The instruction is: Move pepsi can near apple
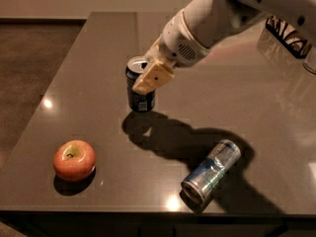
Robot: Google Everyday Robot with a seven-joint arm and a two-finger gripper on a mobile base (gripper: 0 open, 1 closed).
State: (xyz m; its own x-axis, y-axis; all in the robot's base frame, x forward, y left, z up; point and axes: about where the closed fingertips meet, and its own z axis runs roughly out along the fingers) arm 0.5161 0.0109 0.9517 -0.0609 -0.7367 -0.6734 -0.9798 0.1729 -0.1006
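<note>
Pepsi can (pixel 140 95) stood upright toward the middle of the table (pixel 94 58), a little left of centre, its silver top tipped slightly to the camera. The gripper (pixel 146 72) sat right at the can's upper end, reaching down and leftward from the arm (pixel 212 19) that came in from the upper right. One tan finger (pixel 154 77) lay pressed against the near right side of the can, just under the rim and covering part of it; the other finger was mostly hidden behind the top. The gripper was pinching the Pepsi can between them near its top. Whether the can's base rested on the table or hung just above it could not be told; a dark shadow began directly beneath it and ran off to the right. The apple (pixel 74 160) sat near the front left of the table, well apart from the Pepsi can and gripper, stem up. A silver can (pixel 211 171) lay on its side near the front edge, right of centre, open end toward the camera, apart from both.
</note>
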